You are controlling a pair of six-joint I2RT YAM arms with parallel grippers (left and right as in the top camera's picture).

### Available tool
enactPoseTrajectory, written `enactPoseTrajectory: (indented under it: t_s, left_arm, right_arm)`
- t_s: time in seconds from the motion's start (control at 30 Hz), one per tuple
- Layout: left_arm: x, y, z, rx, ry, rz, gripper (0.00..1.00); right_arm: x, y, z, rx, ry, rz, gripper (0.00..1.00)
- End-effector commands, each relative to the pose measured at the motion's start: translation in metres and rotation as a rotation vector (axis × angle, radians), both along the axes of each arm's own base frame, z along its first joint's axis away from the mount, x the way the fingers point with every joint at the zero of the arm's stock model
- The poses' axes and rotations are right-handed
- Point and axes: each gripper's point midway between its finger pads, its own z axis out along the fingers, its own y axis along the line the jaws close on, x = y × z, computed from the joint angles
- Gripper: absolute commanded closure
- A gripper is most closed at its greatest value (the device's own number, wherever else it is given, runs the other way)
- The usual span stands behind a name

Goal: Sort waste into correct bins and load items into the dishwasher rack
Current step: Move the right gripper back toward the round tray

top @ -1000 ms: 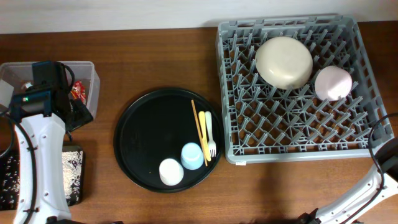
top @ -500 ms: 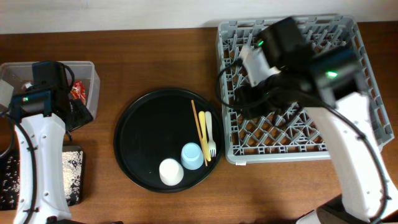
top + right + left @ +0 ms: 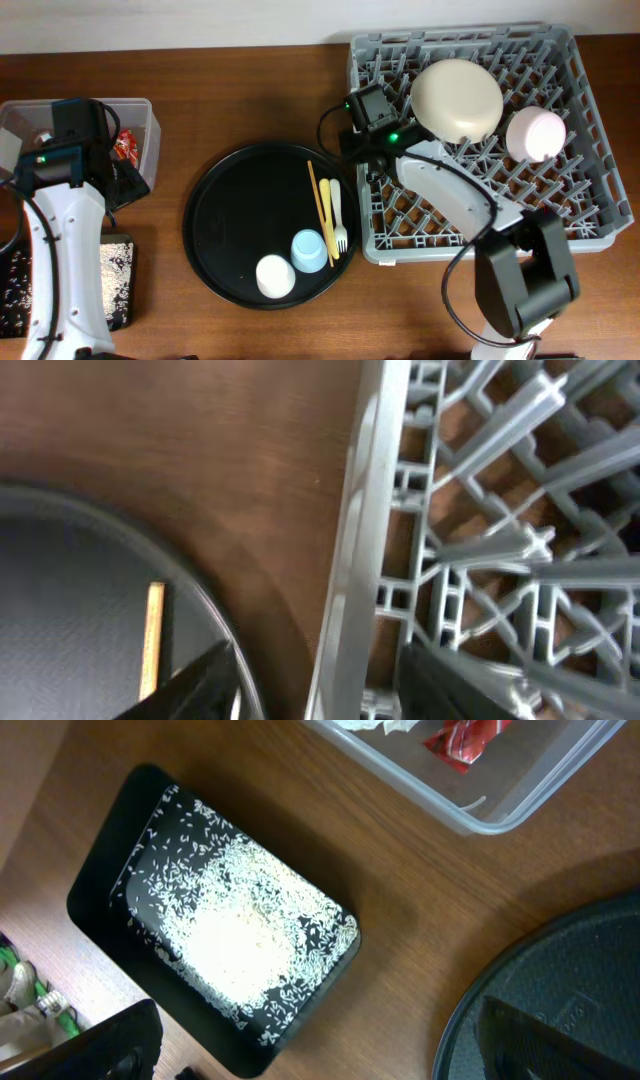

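Your right gripper (image 3: 316,672): jaws part-open, empty, above left edge of large square grey plastic pegged rack (image 3: 372,560) | your left gripper (image 3: 325,1040): wide open, holding nothing.

Cream bowl (image 3: 457,99) and pink bowl (image 3: 535,134) upside down in grey rack (image 3: 585,212)

We count two bowls (large cream bowl (image 3: 457,100), small pink bowl (image 3: 535,134)), two cups (white cup (image 3: 275,276), light-blue cup (image 3: 309,250)) and one grey plastic pegged rack (image 3: 585,190).
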Motion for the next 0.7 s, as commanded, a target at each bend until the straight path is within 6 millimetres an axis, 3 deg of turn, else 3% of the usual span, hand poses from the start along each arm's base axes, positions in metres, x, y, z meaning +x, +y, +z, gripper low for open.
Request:
enactPoseTrajectory:
  t_s: [0.0, 0.03, 0.17, 0.3, 0.5, 0.67]
  left_arm:
    - [-0.001, 0.002, 0.005, 0.013, -0.013, 0.007, 0.01]
    - [-0.001, 0.002, 0.005, 0.013, -0.013, 0.007, 0.01]
    - [-0.001, 0.002, 0.005, 0.013, -0.013, 0.007, 0.01]
    - [-0.001, 0.002, 0.005, 0.013, -0.013, 0.007, 0.01]
    - [-0.001, 0.002, 0.005, 0.013, -0.013, 0.008, 0.01]
    - [-0.001, 0.002, 0.005, 0.013, -0.013, 0.008, 0.01]
  right_arm:
    - [0.014, -0.007, -0.015, -0.035, -0.030, -0.084, 0.51]
    - [0.016, -0.008, -0.016, -0.032, -0.034, -0.098, 0.56]
    - [0.019, -0.016, -0.015, -0.035, -0.047, -0.150, 0.96]
    - [0.023, -0.045, -0.018, -0.043, -0.026, -0.232, 0.96]
    - [0.023, -0.051, -0.018, -0.050, -0.027, -0.257, 0.96]
    - [0.024, -0.077, -0.021, -0.080, -0.007, -0.318, 0.96]
